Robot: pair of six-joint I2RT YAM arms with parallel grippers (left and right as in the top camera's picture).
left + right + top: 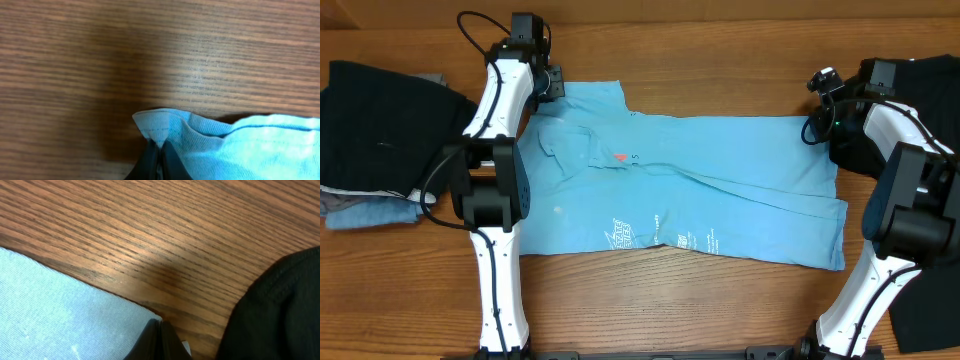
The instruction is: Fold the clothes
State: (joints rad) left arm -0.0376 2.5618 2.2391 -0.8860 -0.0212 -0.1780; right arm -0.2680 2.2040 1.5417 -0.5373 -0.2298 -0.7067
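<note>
The sky-blue T-shirt [720, 190] lies spread flat across the middle of the table, with white lettering [650, 236] near its front edge and a small red mark [620, 158]. My left gripper [552, 86] is shut on its far-left corner. In the left wrist view the fingers [159, 152] pinch the stitched hem [160, 122]. My right gripper [818, 128] is at the far-right corner. In the right wrist view the fingers [160, 330] are shut on the shirt's corner [75, 315].
A stack of folded black, grey and dull-blue garments [380, 140] lies at the left. A plain black shirt [925, 80] lies at the far right, close to the right gripper, and also shows in the right wrist view [280, 310]. More dark cloth [932, 310] lies front right.
</note>
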